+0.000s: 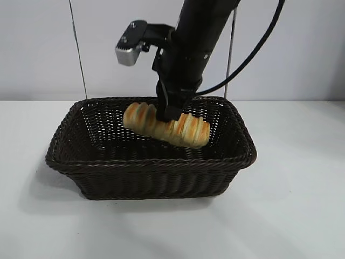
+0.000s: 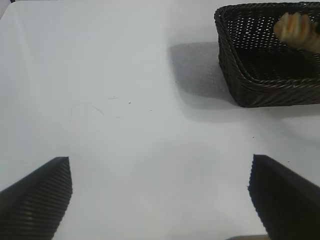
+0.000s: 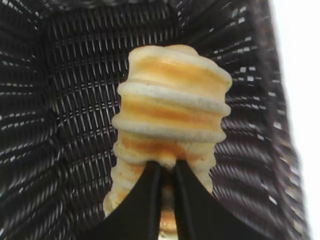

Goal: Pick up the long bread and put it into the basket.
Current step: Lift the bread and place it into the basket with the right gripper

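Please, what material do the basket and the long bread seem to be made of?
The basket: seemingly wicker or rattan-like strands, dark brown, slightly glossy; woven sides and braided rim show.
The long bread, held by the right gripper: real or imitation unclear; matte, cream ridges, orange-brown bands.

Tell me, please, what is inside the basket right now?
Only the long bread, gripped by the right end effector above the basket floor. The weave directly beneath the loaf is hidden.
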Controlling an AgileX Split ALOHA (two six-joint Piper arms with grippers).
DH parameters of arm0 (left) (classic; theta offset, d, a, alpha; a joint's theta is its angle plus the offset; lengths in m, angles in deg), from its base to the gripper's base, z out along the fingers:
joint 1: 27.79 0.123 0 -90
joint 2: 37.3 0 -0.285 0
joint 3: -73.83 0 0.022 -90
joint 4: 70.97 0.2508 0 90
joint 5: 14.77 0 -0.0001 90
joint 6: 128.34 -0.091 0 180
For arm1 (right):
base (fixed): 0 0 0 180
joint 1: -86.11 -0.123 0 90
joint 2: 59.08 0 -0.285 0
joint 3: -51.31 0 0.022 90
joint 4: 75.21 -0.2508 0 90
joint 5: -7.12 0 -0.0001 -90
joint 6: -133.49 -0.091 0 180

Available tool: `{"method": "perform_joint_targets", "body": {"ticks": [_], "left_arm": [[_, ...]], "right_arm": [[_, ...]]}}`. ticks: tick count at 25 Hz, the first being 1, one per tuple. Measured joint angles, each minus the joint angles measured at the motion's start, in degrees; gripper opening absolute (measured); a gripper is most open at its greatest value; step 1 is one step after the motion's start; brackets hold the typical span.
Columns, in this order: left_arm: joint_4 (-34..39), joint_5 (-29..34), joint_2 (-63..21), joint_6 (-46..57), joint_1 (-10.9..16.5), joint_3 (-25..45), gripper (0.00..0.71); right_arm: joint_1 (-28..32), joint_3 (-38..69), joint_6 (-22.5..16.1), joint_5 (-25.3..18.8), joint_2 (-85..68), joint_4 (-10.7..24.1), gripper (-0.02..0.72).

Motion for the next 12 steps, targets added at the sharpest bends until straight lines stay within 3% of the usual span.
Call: {"method": "perform_joint_targets", "body": {"ticks": [2, 6, 7, 10, 12], "left_arm": [[0.0, 0.0, 0.0, 0.0, 0.0, 0.0, 0.694], [0.0, 0.0, 0.0, 0.0, 0.0, 0.0, 0.694], [0.0, 0.0, 0.0, 0.0, 0.0, 0.0, 0.694], [0.0, 0.0, 0.0, 0.0, 0.0, 0.0, 0.694], [0.0, 0.0, 0.0, 0.0, 0.0, 0.0, 0.694]], "right_arm": [[0.0, -0.82, -0.04, -0.56, 0.0, -0.79, 0.158], [0.0, -4.31, -1.58, -4.95, 0.0, -0.9, 0.525], [0.0, -5.56, -2.95, -6.47, 0.0, -0.77, 0.583], [0.0, -11.54, -11.09, -12.14, 0.0, 0.47, 0.647], [0.0, -16.61, -21.16, -15.74, 0.0, 2.44, 0.659]]}}
